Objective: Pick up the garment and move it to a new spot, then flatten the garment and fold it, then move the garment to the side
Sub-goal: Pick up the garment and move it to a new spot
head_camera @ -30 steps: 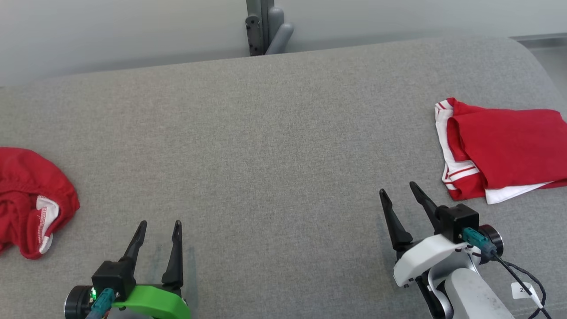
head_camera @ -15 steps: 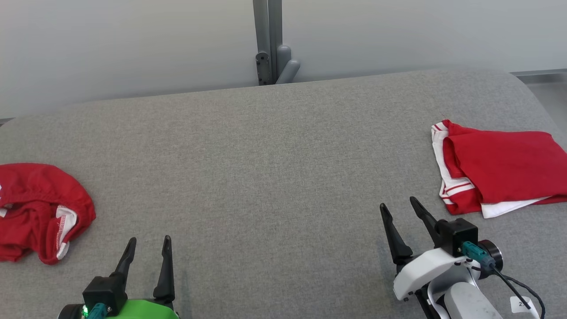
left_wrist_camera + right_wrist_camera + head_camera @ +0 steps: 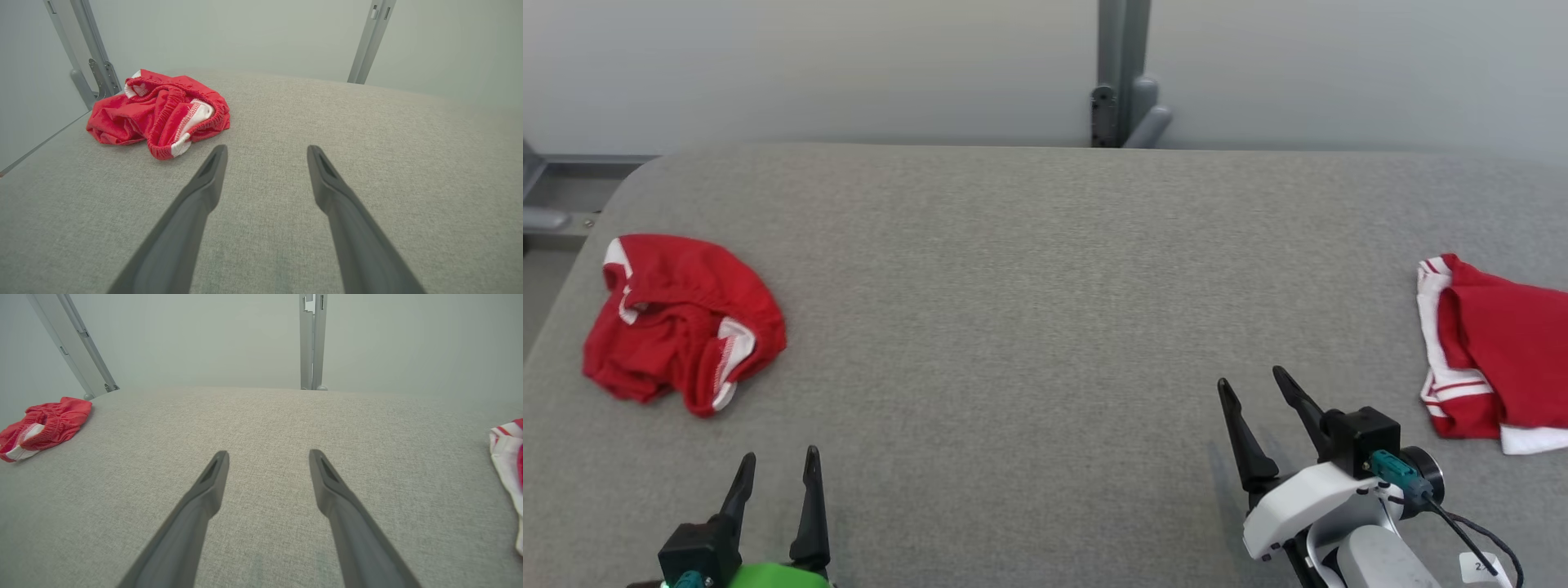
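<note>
camera swung left; crumpled garment [image 3: 682, 318] lies apart, ahead-left of left fingers [image 3: 809, 506].

Head camera looks down, low wrist cameras forward; all share the crumpled garment [image 3: 682, 318].

Crumpled red garment [image 3: 159, 112] on grey surface [image 3: 367, 143] — fingers [image 3: 196, 204] spread, nearby.

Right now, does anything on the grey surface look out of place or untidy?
The red garment at the left lies crumpled in a heap, its white-trimmed hem turned outward, while the folded garment at the right edge lies flat and neat. Nothing looks spilled or torn.
</note>
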